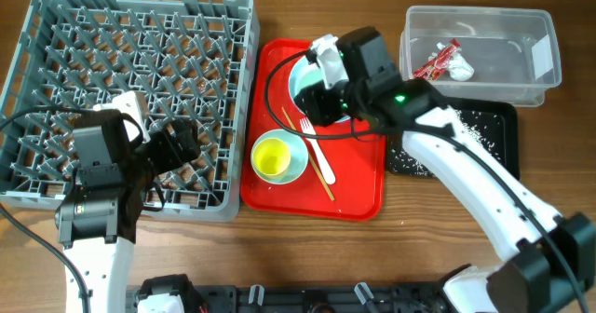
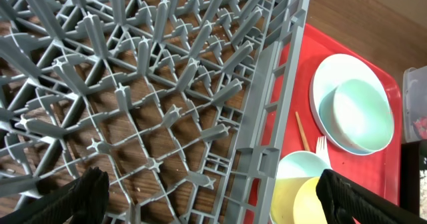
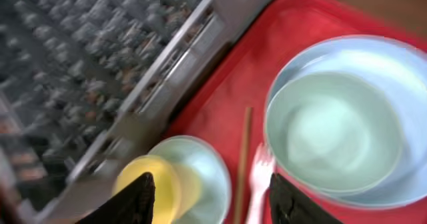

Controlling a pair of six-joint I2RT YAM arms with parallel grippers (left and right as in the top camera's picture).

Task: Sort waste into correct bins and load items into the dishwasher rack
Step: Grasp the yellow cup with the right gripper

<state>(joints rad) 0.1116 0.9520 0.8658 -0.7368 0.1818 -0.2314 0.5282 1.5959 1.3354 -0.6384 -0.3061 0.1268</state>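
The grey dishwasher rack (image 1: 56,34) fills the left and holds no dishes; it also fills the left wrist view (image 2: 133,84). On the red serving tray, a pale bowl (image 2: 357,114) sits on the white plate (image 2: 327,71). The yellow cup (image 1: 273,157) stands in the second bowl (image 1: 297,164). The white fork (image 1: 318,155) and chopsticks (image 1: 323,186) lie beside them. My right gripper (image 1: 321,97) hovers open over the plate; its view is blurred (image 3: 213,201). My left gripper (image 1: 182,143) is open and empty over the rack's right edge (image 2: 213,201).
The red serving tray (image 1: 358,187) lies between the rack and the bins. The clear tub (image 1: 410,34) at back right holds the red wrapper (image 1: 433,61) and white tissue (image 1: 458,68). The black tray (image 1: 501,117) in front of it holds rice scraps (image 1: 466,127).
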